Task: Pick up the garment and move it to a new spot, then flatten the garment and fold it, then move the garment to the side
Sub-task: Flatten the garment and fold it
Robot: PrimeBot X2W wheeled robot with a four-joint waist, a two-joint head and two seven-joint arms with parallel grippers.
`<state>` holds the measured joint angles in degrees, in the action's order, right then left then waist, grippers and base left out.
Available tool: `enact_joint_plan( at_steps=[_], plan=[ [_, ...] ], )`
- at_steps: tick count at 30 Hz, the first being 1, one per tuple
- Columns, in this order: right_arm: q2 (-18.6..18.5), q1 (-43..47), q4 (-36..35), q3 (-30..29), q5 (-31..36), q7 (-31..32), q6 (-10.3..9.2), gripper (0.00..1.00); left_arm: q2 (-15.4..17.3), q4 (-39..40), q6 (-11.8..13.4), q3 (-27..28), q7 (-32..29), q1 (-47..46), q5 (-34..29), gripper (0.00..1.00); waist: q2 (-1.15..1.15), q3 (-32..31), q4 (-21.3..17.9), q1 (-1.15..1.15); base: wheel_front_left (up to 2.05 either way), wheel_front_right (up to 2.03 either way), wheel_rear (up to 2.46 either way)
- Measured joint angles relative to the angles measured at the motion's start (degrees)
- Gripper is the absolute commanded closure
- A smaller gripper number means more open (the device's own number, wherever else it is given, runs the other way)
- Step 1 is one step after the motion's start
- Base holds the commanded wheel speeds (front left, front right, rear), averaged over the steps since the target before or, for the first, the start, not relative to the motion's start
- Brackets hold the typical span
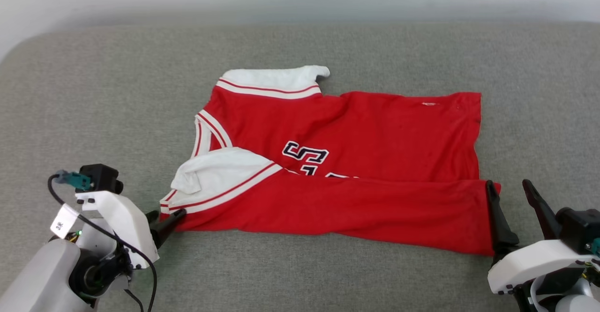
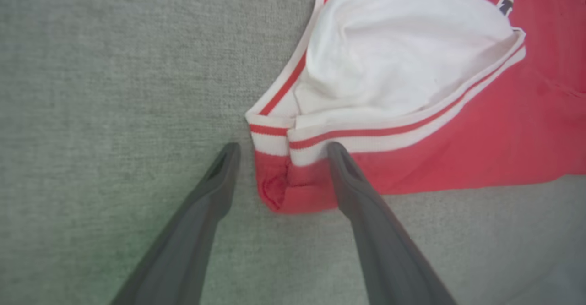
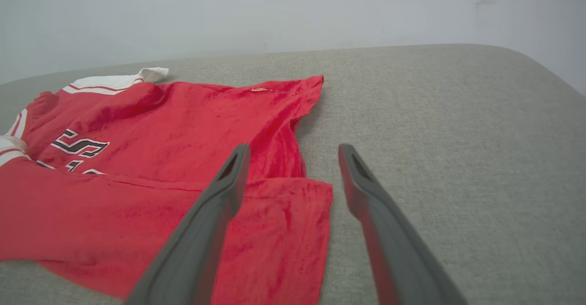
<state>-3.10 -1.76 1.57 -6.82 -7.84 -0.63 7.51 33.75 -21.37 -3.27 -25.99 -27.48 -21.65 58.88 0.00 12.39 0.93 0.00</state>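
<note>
Left gripper jaws wide, empty, tips at near-left corner of garment. Right gripper wide, empty, at near-right corner. We note garment on grey cushion, near strip folded over, long axis left-right. We judge both arms equally near.

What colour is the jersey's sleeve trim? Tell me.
The trim on the garment is white with a red stripe; left wrist view shows it best.
</note>
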Motion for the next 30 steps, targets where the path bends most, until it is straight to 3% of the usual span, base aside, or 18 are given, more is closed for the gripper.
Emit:
enact_joint_plan(
  at_steps=[5,7,8,13,19,22,30],
  plan=[
    [0.1,-0.5,0.8,-0.3,-1.1,0.7,0.00,0.00,0.1,-1.5,-0.7,-0.6,-2.9,-0.8,1.5,0.00,0.00,2.1,-1.5,0.00,0.00,0.00,0.00],
    [0.1,-0.5,1.2,-0.7,-1.6,1.5,0.00,0.00,0.0,-1.8,-1.1,-0.9,-3.5,-1.2,1.9,0.57,0.00,2.5,-1.8,0.00,0.00,0.00,0.00],
    [0.1,-0.6,1.4,-0.8,-2.1,2.4,0.00,0.00,-0.1,-2.0,-1.3,-1.0,-3.5,-1.3,1.9,1.00,0.00,2.5,-1.9,-0.01,0.00,0.00,0.00],
    [-0.1,-0.5,1.8,-2.1,-4.2,10.0,0.00,0.00,-2.2,-2.5,-2.0,-2.2,-2.2,-1.5,1.6,1.00,0.00,1.5,-1.6,0.00,0.00,0.00,0.00],
    [-2.9,-0.2,0.1,-2.8,-6.9,28.1,-0.01,0.00,-2.2,-0.6,-2.1,-2.5,1.0,-0.7,-0.1,1.00,0.00,-0.3,-0.5,0.00,0.00,0.00,0.00],
    [-3.8,-0.1,-1.5,-1.9,-8.1,34.3,0.00,0.00,-1.7,2.0,-1.6,-2.1,2.2,0.0,-0.7,1.00,0.00,-0.8,0.5,0.00,0.00,0.00,0.00],
    [-4.9,-2.3,1.1,0.5,-9.9,42.6,-0.01,0.00,-0.4,7.6,-0.2,-1.5,2.8,0.6,-1.1,1.00,0.00,1.1,2.4,0.00,0.00,0.00,0.00]
  ],
)
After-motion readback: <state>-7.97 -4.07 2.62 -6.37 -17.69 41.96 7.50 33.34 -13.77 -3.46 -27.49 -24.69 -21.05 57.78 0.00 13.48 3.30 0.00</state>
